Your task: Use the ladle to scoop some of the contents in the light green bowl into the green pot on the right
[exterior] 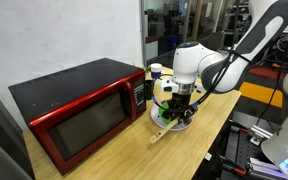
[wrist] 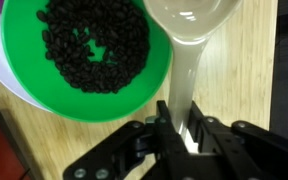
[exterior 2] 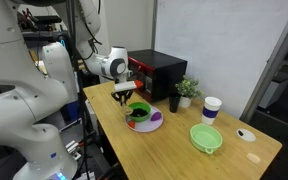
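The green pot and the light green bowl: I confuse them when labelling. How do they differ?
The green pot is bright green; the light green bowl is pale mint. The pot sits on a white plate by the gripper; the bowl stands directly on the table, far from it. The pot holds dark pieces; the bowl's contents are unclear. Both are round.

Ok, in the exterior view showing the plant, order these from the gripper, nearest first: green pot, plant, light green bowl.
1. green pot, just beside the gripper.
2. plant, next to the microwave.
3. light green bowl, far along the table.
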Motion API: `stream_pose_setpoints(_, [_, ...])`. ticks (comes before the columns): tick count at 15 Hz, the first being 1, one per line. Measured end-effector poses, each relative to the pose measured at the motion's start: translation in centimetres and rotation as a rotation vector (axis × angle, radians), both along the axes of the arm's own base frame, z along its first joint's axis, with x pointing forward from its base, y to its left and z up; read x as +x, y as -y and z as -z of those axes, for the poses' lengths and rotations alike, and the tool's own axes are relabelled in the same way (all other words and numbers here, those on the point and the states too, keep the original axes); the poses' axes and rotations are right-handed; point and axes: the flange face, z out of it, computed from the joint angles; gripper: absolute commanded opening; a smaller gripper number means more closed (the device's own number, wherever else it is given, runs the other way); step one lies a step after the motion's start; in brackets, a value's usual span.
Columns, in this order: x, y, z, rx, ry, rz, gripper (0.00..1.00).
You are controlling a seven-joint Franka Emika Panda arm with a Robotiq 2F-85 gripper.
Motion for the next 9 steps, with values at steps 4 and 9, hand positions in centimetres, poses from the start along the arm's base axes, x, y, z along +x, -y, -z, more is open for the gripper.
stream_pose_setpoints(4, [0.4,1.5,0.0,-0.004,0.000,0.083,0.06])
stream_pose_setpoints(9, [1.3,4.9,0.1,-0.004,-0.003,0.173,0.06])
